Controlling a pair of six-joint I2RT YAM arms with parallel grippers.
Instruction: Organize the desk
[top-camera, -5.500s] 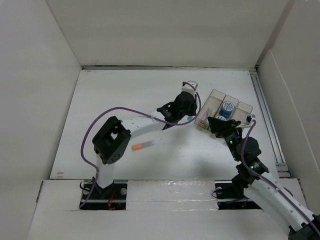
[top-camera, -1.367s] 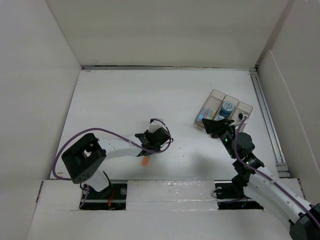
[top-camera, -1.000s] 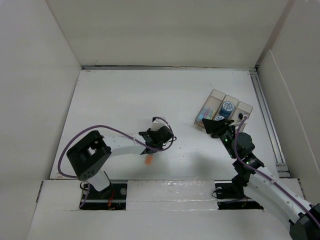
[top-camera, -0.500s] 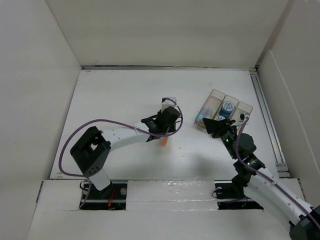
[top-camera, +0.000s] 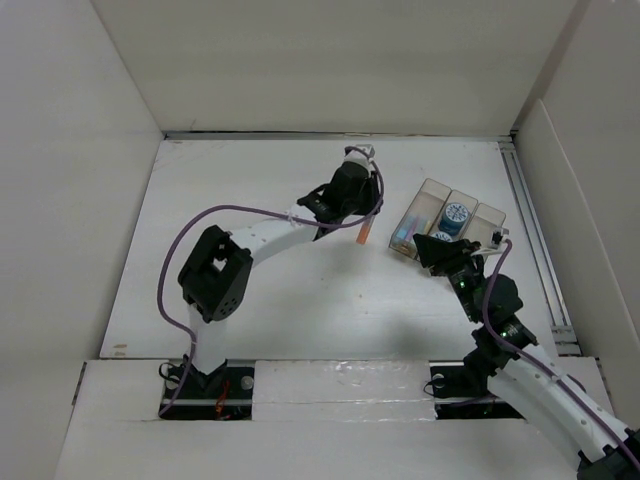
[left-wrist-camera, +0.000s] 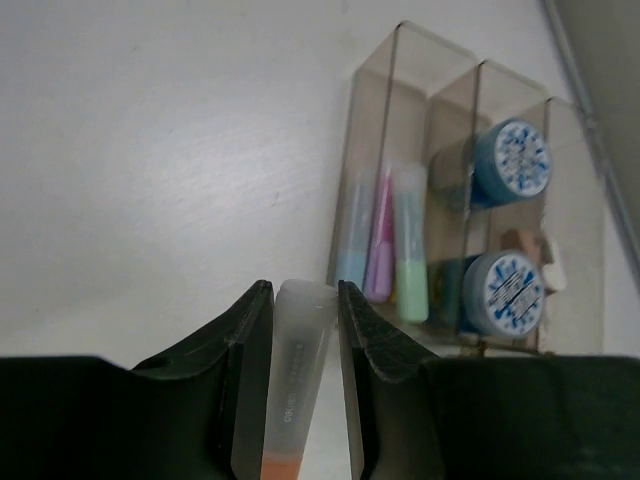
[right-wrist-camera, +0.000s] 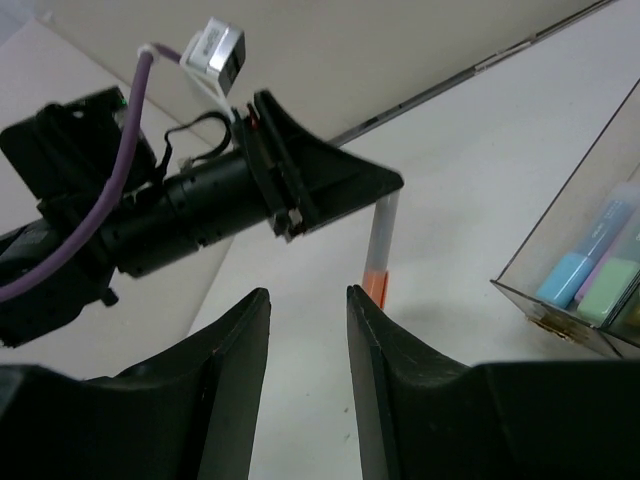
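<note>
Nearest, right claw (right-wrist-camera: 308, 300): parted, nothing between the jaws, parked just short of the tray's near end and aimed across toward the other arm. Beneath everything, desk (top-camera: 230, 210): flat, white, bare on the left side in the overhead view. Next out, left claw (left-wrist-camera: 303, 300): closed on a marker (left-wrist-camera: 298, 390), pinching it by the clear end; hangs above the desk with the orange end lowest, close to upright, only slightly tilted. Just beside it, toward the right arm's side, tray (left-wrist-camera: 365, 160): clear, three slots side by side, set on the desk's right half close to the rail (top-camera: 528, 235). Slot nearest the marker: three highlighters (left-wrist-camera: 385, 240) in blue, pink and green, lying flat along the slot. Middle slot: two blue tape rolls (left-wrist-camera: 508, 160). Last slot: small pale bits, too unclear to name. Deciding relation, as a judgement: marker's long axis stands roughly vertical while the slot's long axis lies flat and runs away from the arms, so probably needs a short carry sideways over the nearest slot, then a lowering or tipping to line up with the highlighters. Already in the left claw, so no need for the right. Farthest: tall white walls (top-camera: 330, 60).
</note>
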